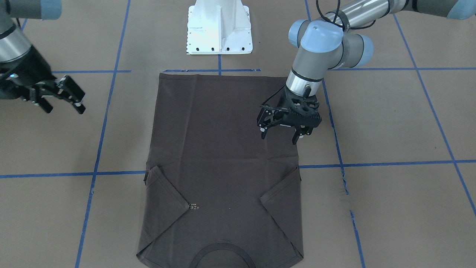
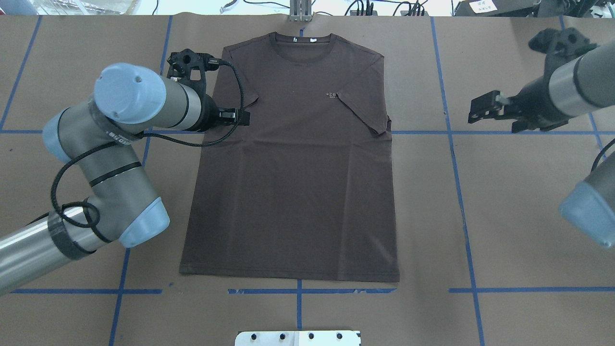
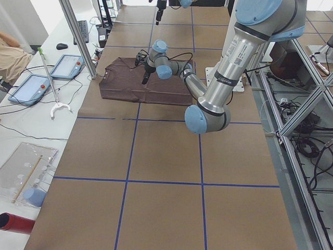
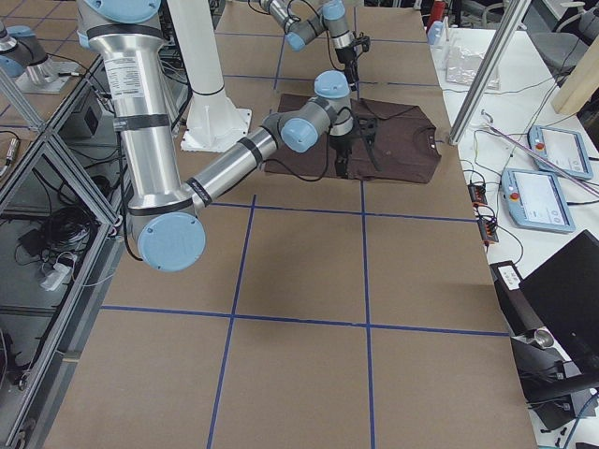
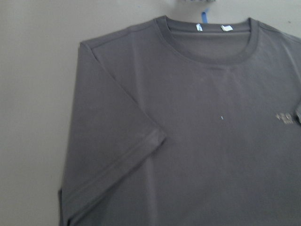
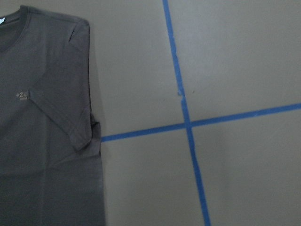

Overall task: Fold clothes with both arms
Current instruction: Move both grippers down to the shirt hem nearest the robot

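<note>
The dark brown-grey T-shirt [image 1: 223,149] [image 2: 293,192] lies flat on the table, front side up. Its collar [image 2: 300,43] points away from the robot and both short sleeves are folded in onto the body. My left gripper [image 1: 279,136] [image 2: 235,117] hovers open over the shirt's edge on the robot's left, just below the folded sleeve, holding nothing. My right gripper [image 1: 63,107] [image 2: 485,115] is open and empty, out over bare table well off the shirt's other side. The left wrist view shows the collar, white neck tags [image 5: 211,27] and one sleeve. The right wrist view shows the other sleeve [image 6: 70,122].
Blue tape lines [image 2: 451,132] cross the brown table cover in a grid. The white pedestal base [image 1: 219,28] stands just behind the shirt's hem. Tablets [image 3: 67,65] are at the operators' side.
</note>
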Controlling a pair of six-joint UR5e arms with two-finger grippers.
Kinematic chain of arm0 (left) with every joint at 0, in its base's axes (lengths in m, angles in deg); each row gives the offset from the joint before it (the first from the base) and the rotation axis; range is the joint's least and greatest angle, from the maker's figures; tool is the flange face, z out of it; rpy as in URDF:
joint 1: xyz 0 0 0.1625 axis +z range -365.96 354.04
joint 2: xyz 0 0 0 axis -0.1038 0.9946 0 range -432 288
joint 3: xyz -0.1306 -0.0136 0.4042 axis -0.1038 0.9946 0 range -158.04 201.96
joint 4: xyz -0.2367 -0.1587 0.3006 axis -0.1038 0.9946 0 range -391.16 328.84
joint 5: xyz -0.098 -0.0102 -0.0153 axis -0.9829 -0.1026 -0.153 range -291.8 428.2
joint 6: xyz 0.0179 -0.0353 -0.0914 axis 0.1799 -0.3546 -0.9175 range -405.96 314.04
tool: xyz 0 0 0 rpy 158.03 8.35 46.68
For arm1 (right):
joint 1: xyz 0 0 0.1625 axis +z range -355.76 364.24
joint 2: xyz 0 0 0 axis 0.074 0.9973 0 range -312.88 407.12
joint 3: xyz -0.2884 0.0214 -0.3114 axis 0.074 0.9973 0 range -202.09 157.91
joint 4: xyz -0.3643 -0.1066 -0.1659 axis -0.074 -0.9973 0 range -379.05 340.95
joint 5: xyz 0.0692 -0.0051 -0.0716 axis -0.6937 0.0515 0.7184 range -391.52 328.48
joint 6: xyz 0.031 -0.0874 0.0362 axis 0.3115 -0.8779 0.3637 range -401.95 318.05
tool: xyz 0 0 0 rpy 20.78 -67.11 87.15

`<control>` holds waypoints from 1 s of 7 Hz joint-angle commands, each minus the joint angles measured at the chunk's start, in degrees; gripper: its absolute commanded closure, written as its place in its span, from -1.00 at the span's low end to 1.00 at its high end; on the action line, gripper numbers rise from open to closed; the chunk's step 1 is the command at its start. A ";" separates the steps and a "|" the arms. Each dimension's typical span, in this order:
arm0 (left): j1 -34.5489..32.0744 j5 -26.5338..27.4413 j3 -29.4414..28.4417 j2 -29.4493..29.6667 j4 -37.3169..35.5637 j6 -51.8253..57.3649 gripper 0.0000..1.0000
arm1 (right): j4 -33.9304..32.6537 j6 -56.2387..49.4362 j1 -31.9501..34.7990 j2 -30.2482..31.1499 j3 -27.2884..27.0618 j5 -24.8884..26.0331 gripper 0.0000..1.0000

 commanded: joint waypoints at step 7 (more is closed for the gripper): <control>26.32 13.20 17.44 -24.43 0.18 -29.25 -0.10 | 1.17 34.53 -42.95 6.60 -12.90 36.32 -1.00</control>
